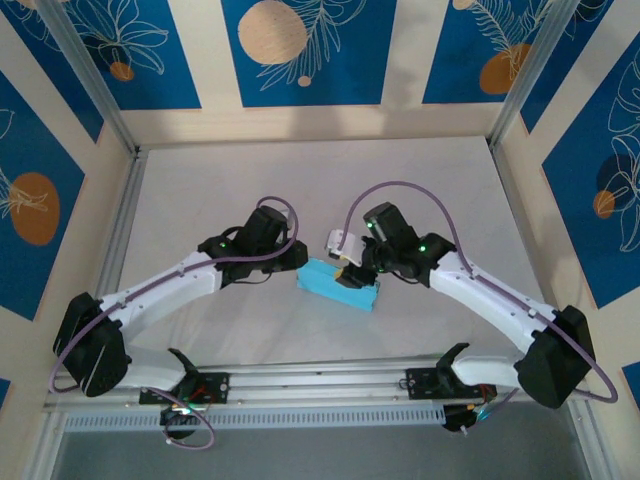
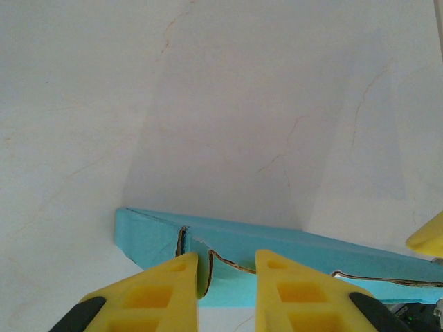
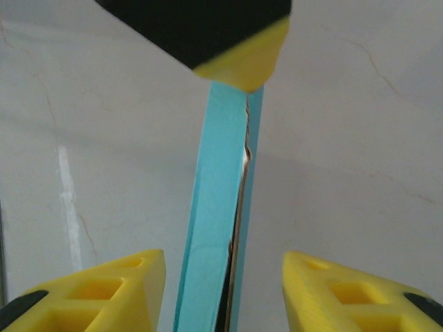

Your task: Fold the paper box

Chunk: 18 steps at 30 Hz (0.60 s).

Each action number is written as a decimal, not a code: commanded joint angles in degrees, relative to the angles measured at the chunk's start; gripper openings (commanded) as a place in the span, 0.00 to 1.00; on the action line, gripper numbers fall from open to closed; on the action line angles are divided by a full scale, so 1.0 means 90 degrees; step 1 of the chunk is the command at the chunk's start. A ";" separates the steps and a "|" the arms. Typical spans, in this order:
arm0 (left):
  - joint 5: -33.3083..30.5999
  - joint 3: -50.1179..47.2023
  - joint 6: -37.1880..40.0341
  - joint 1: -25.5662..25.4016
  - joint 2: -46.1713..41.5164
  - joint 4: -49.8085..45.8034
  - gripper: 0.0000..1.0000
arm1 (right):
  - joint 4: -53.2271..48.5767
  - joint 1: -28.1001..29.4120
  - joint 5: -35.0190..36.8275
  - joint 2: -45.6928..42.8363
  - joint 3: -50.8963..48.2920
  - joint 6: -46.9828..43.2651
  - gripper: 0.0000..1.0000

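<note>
The paper box (image 1: 335, 286) stands partly open, long, narrow and light blue, mid-table between the two arms. In the left wrist view the paper box (image 2: 291, 242) runs across the lower frame with brown cut edges showing. My left gripper (image 2: 227, 259) is closed narrow on its near edge, a tab between the jaws. From above, the left gripper (image 1: 303, 264) meets the box's left end. My right gripper (image 3: 223, 257) stands open, the paper box (image 3: 218, 207) edge-on between its fingers and touching neither. A left fingertip (image 3: 243, 69) sits at the box's far end. The right gripper (image 1: 350, 272) hovers over the box.
The white table (image 1: 300, 180) is walled by panels with blue prints. An aluminium rail (image 1: 320, 385) runs along the near edge by the arm bases. Upright frame posts (image 1: 90, 75) stand at the back corners.
</note>
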 commanded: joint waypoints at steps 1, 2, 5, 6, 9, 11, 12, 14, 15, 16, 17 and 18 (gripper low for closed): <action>-0.0355 -0.0161 0.0157 -0.0064 0.0246 -0.0996 0.22 | 0.0585 0.0361 0.0592 0.0190 -0.0032 0.0255 0.47; -0.0347 -0.0162 0.0149 -0.0067 0.0242 -0.0996 0.21 | 0.0698 0.0451 0.0756 0.0255 -0.0052 0.0265 0.46; -0.0346 -0.0170 0.0139 -0.0079 0.0217 -0.0986 0.21 | 0.1027 0.0633 0.1214 0.0440 -0.0079 0.0277 0.42; -0.0346 -0.0175 0.0139 -0.0078 0.0209 -0.0986 0.21 | 0.1100 0.0652 0.1302 0.0478 -0.0064 0.0302 0.41; -0.0346 -0.0190 0.0139 -0.0084 0.0211 -0.0979 0.21 | 0.1248 0.0695 0.1379 0.0606 -0.0021 0.0341 0.36; -0.0330 -0.0208 0.0114 -0.0088 0.0203 -0.0967 0.22 | 0.1249 0.0720 0.1400 0.0731 0.0018 0.0341 0.33; -0.0326 -0.0212 0.0111 -0.0096 0.0206 -0.0959 0.21 | 0.1248 0.0725 0.1429 0.0780 0.0020 0.0345 0.31; -0.0326 -0.0217 0.0109 -0.0098 0.0203 -0.0964 0.21 | 0.1239 0.0742 0.1525 0.0871 0.0002 0.0320 0.26; -0.0326 -0.0212 0.0109 -0.0098 0.0201 -0.0959 0.21 | 0.1243 0.0760 0.1568 0.0903 -0.0017 0.0314 0.25; -0.0326 -0.0200 0.0109 -0.0098 0.0192 -0.0957 0.21 | 0.1230 0.0760 0.1576 0.0925 -0.0031 0.0324 0.24; -0.0326 -0.0202 0.0100 -0.0104 0.0188 -0.0957 0.21 | 0.1203 0.0764 0.1571 0.0945 -0.0066 0.0317 0.22; -0.0317 -0.0195 0.0107 -0.0113 0.0194 -0.0961 0.21 | 0.1173 0.0764 0.1571 0.0956 -0.0083 0.0324 0.21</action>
